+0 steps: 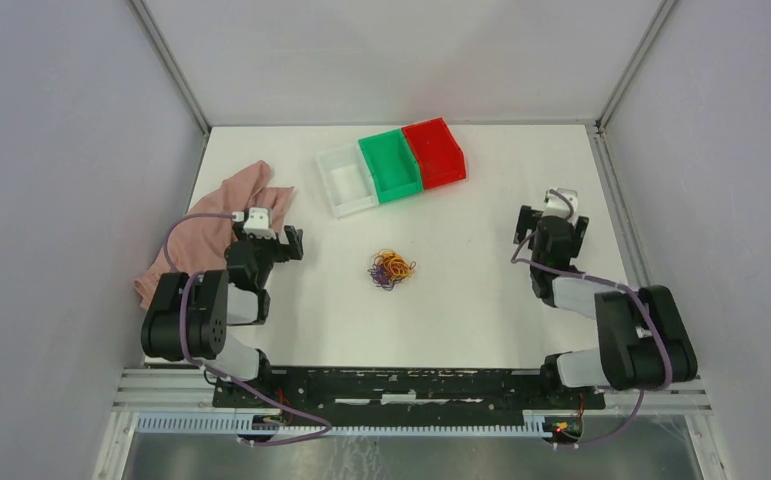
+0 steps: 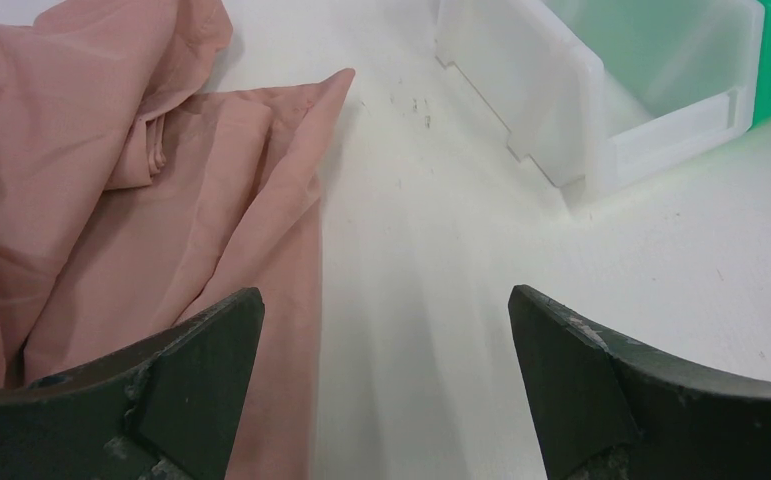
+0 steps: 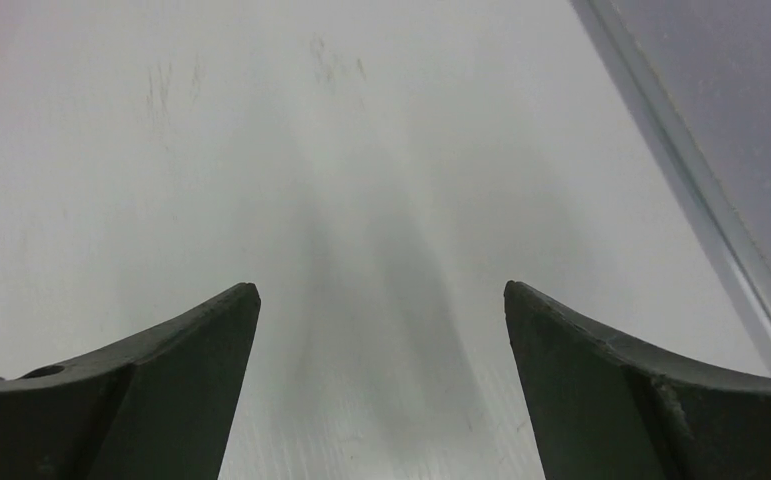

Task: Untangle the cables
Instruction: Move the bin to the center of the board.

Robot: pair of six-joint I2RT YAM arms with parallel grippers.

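Note:
The cables (image 1: 392, 269) lie in one small tangled heap of red, orange-yellow and dark purple strands in the middle of the white table. My left gripper (image 1: 283, 232) is open and empty, to the left of the heap and apart from it; in its wrist view (image 2: 386, 310) the jaws stand wide over bare table at the cloth's edge. My right gripper (image 1: 551, 210) is open and empty, far right of the heap; in its wrist view (image 3: 381, 300) only bare table lies between the jaws. The cables show in neither wrist view.
A pink cloth (image 1: 223, 228) lies crumpled at the left, also in the left wrist view (image 2: 111, 170). A white bin (image 1: 346, 180), a green bin (image 1: 391, 165) and a red bin (image 1: 434, 152) stand in a row at the back. The enclosure's right wall rail (image 3: 701, 200) runs near my right gripper.

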